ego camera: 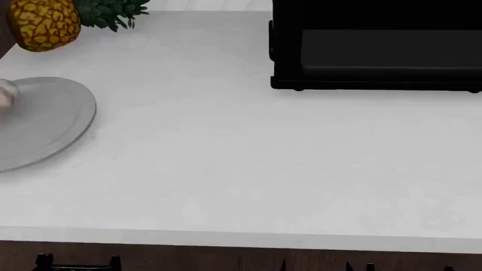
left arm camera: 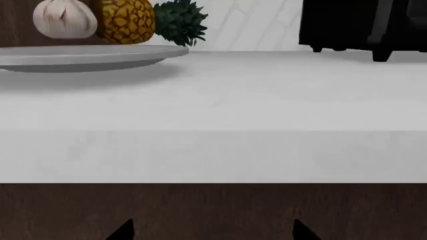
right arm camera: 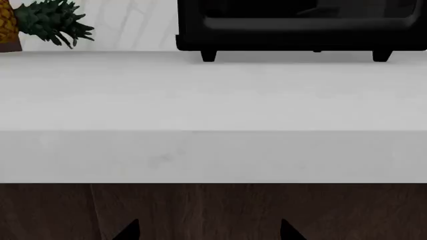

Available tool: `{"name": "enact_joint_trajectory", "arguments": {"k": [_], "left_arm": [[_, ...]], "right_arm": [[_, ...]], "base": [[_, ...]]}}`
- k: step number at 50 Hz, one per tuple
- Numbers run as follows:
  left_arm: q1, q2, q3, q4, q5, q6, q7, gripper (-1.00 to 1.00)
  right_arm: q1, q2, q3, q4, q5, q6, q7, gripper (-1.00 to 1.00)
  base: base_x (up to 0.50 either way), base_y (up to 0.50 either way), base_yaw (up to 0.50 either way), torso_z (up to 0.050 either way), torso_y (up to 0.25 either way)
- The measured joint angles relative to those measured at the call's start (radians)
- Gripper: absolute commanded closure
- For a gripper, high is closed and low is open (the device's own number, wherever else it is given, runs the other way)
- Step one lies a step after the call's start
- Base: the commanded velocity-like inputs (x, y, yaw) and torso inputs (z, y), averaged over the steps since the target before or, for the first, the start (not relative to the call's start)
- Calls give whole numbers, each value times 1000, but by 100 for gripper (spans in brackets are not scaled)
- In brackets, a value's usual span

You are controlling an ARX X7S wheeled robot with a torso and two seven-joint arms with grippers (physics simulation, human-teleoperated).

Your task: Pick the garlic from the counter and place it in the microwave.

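The garlic [left arm camera: 65, 19], a whitish bulb, rests on the round grey plate [left arm camera: 87, 56]. In the head view only a sliver of the garlic [ego camera: 5, 93] shows at the left edge. The black microwave [ego camera: 376, 45] stands at the back right of the off-white counter [ego camera: 249, 169]. My left gripper [left arm camera: 213, 233] is open and empty, low in front of the counter's dark wood face, well short of the garlic. My right gripper [right arm camera: 209, 233] is open too, facing the microwave [right arm camera: 293, 25] from below the counter edge.
A yellow-brown pineapple [ego camera: 44, 22] with green leaves lies at the back left, just behind the plate [ego camera: 45, 121]. The counter's thick front edge [left arm camera: 213, 155] rises between both grippers and the top surface. A white wall backs the counter.
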Motion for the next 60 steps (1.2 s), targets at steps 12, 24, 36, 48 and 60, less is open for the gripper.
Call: {"name": "enact_joint_trajectory", "arguments": {"k": [12, 24, 36, 48, 60], "left_arm": [[-5, -46, 56, -3, -51, 0, -54, -100], [-1, -71, 86, 6, -73, 1, -86, -100], [1, -87, 106, 9, -90, 2, -106, -100], [-2, -109, 128, 169, -94, -128, -141, -100], [-113, -139, 147, 683, -116, -660, -213, -100]], "right_arm": [[-2, 24, -26, -4, 19, -3, 26, -100], [-10, 49, -55, -17, 31, -20, 60, -100], [-14, 68, -77, -20, 41, -28, 88, -100], [-12, 89, -87, -135, 64, 42, 114, -100], [39, 131, -78, -562, 112, 383, 159, -100]], "base": [[0, 0, 0, 0, 0], [-42, 0, 0, 0, 0], [-215, 0, 0, 0, 0], [0, 0, 0, 0, 0], [0, 0, 0, 0, 0]]}}
